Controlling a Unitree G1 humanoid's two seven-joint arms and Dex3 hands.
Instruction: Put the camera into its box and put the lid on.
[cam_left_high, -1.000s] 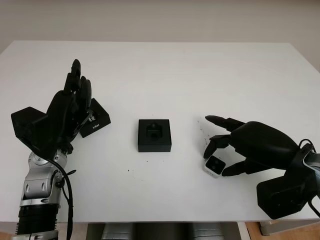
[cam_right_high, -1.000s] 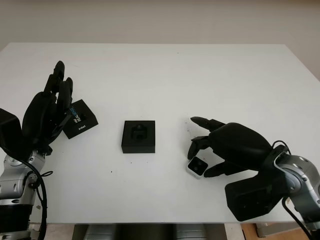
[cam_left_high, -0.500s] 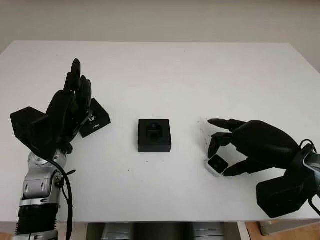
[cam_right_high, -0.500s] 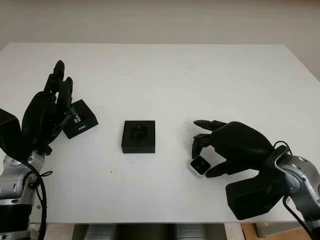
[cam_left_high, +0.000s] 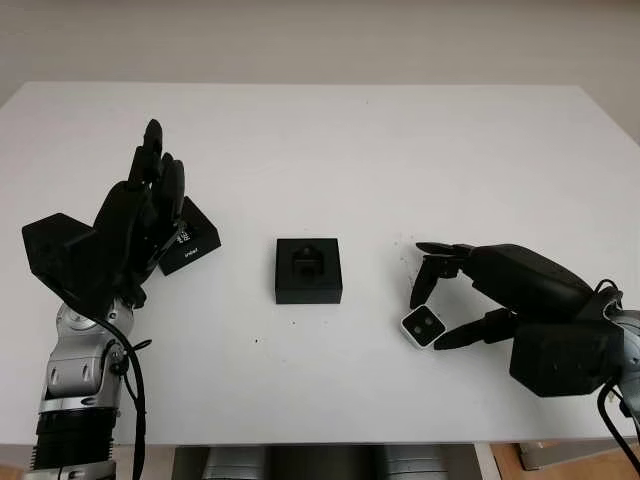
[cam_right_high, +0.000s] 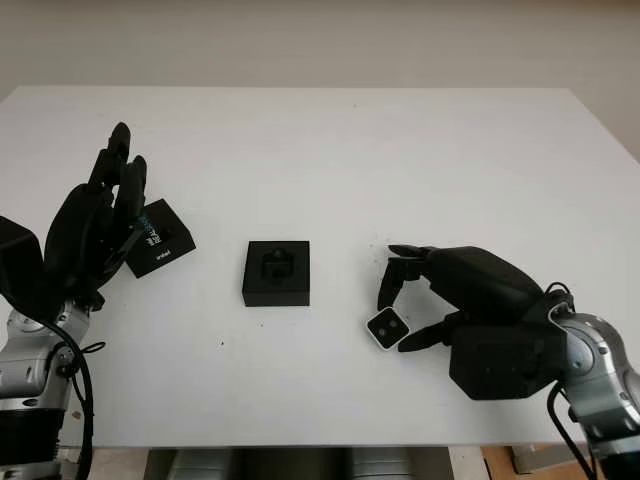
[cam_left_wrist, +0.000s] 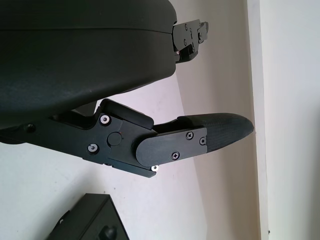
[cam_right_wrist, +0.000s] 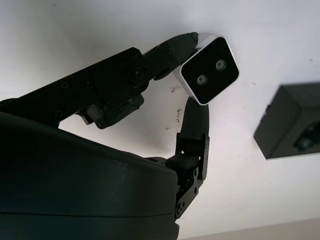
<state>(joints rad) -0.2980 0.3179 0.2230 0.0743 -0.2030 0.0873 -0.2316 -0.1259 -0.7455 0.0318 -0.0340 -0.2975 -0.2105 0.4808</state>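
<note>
Right hand (cam_left_high: 480, 295) fingers (cam_right_wrist: 165, 52) pinch the camera (cam_left_high: 424, 326) right of the box (cam_left_high: 309, 270); left hand (cam_left_high: 140, 215) open

we see matte black shells on our left hand (cam_left_high: 135, 225) and right hand (cam_left_high: 500, 290), silver screws, grey metal forearms, black cables.

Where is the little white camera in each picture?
Left eye view: the camera sits right of centre, pinched in the right hand.
Right eye view: the camera is right of centre, again in that hand.
Right wrist view: the camera is held at the fingertips, two lenses showing.
Left wrist view: not there.
Shared landmark: the open black box, also seen in the right wrist view.
</note>
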